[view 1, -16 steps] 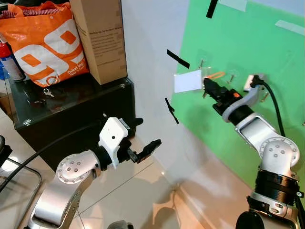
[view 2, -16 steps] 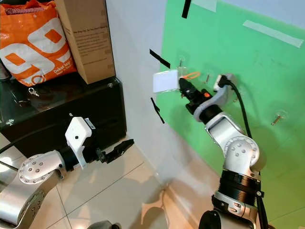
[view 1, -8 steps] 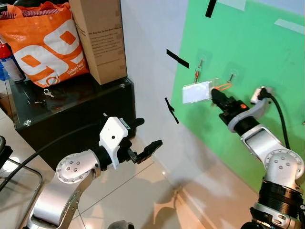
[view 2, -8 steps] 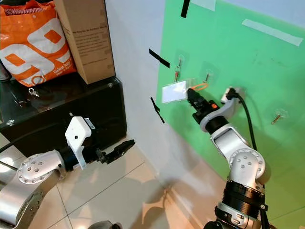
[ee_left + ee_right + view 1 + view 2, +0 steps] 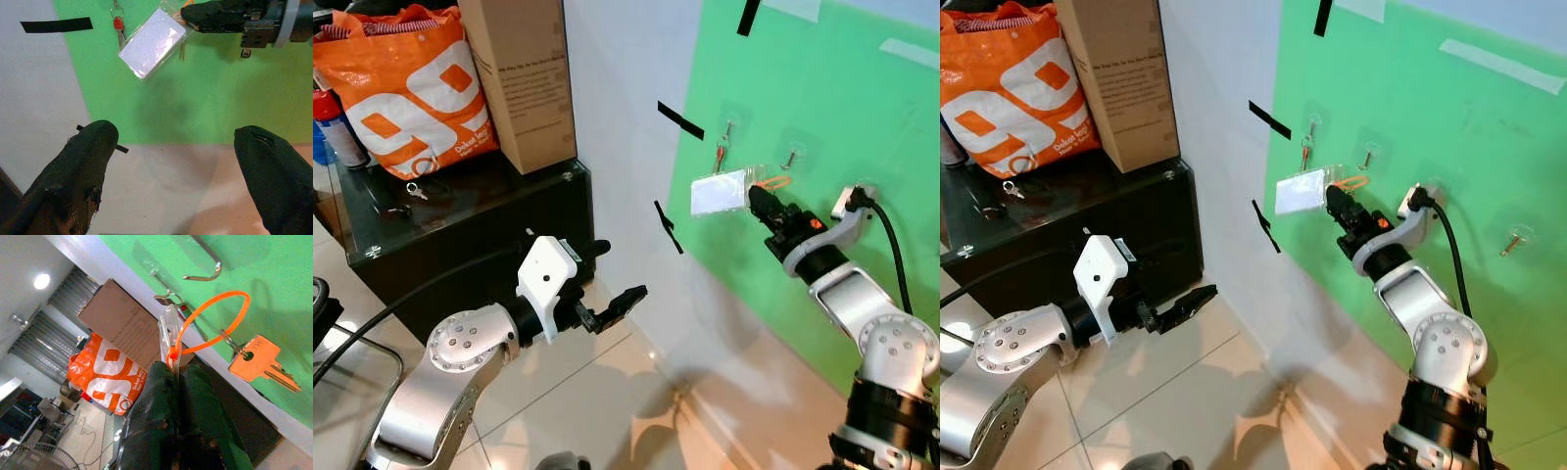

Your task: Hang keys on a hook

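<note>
A: Any writing you can read?

B: The orange bag [image 5: 406, 83] on the black cabinet [image 5: 470, 230] carries big white shapes and a small line of print too fine to read. The cardboard box [image 5: 521, 78] beside it has a block of text, also too small.

A: Where are the keys?

B: The right pincer [image 5: 762, 201] is up at the green panel [image 5: 822, 117], its two fingers pressed together on the top of a clear badge holder [image 5: 719, 192] and the orange loop [image 5: 208, 323] tied to it. The right wrist view shows a key [image 5: 259, 360] dangling from that loop, just below a metal hook [image 5: 203, 259] and apart from it.

A: And the other views?

B: The left wrist view shows a red-tagged key [image 5: 118, 24] already on the neighbouring hook, beside the badge. Head views show two black tape strips [image 5: 679, 119] on the white wall.

A: The left pincer?

B: The left pincer [image 5: 612, 308] is held high over the tiled floor [image 5: 597, 411], fingers spread wide, holding nothing, well apart from the panel.
</note>
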Robot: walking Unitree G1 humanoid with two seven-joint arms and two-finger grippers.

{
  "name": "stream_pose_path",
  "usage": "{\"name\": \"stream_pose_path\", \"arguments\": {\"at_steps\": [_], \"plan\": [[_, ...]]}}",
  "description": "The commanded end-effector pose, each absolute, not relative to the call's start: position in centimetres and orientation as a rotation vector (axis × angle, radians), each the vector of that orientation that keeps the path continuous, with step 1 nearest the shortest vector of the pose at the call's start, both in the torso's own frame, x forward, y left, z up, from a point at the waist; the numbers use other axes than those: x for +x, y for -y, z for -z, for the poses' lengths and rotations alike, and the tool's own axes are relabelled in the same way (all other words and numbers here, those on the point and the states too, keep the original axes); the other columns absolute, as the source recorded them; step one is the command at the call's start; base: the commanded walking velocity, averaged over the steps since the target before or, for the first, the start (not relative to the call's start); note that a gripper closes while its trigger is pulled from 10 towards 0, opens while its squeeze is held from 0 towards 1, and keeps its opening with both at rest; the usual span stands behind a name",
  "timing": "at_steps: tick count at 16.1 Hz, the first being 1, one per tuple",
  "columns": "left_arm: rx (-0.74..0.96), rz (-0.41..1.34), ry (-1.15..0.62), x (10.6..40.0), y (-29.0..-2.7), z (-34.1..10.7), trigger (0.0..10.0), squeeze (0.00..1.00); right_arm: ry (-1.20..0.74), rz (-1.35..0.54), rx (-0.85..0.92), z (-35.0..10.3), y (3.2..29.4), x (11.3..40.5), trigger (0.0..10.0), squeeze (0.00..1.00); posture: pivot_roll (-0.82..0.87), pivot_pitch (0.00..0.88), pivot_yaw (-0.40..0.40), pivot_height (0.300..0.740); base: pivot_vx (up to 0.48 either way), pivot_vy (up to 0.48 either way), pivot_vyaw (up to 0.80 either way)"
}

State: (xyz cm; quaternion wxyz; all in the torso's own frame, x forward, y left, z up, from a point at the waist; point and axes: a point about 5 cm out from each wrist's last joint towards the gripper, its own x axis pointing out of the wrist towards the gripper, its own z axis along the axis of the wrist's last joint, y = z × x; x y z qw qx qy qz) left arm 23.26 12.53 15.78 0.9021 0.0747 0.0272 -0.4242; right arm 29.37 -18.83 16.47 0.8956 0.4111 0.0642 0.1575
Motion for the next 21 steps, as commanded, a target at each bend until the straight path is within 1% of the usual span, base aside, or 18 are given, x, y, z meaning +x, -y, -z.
{"name": "stream_pose_path", "arguments": {"at_steps": [1,8,10,13,16,21], "plan": [[0.163,0.878,-0.03,23.3,-12.5,-16.5,10.0,0.0,-0.09,-0.411,0.84,-17.9,18.0,29.2,10.0,0.0,0.02,0.0,0.023,0.74,0.0,0.0,0.0],[0.163,0.879,-0.032,23.3,-12.6,-16.4,10.0,0.0,-0.059,-0.484,0.861,-19.5,16.9,30.1,10.0,0.0,0.03,0.0,0.021,0.74,0.0,0.0,0.0],[0.164,0.879,-0.032,23.3,-12.6,-16.5,10.0,0.0,-0.046,-0.475,0.889,-19.7,16.9,30.8,10.0,0.0,0.03,0.0,0.022,0.74,0.0,0.0,0.0],[0.165,0.879,-0.032,23.2,-12.6,-16.5,10.0,0.0,-0.047,-0.406,0.944,-19.2,17.8,31.4,10.0,0.0,0.03,0.0,0.022,0.74,0.0,0.0,0.0],[0.166,0.882,-0.034,23.2,-12.6,-16.6,10.0,0.0,-0.038,-0.332,1.014,-18.4,19.2,31.5,10.0,0.0,0.03,0.0,0.025,0.74,0.0,0.0,0.0],[0.169,0.891,-0.035,23.2,-12.6,-16.7,10.0,0.0,-0.017,-0.293,1.04,-18.0,20.3,31.0,10.0,0.0,0.03,0.0,0.037,0.74,0.0,0.0,0.0]]}}
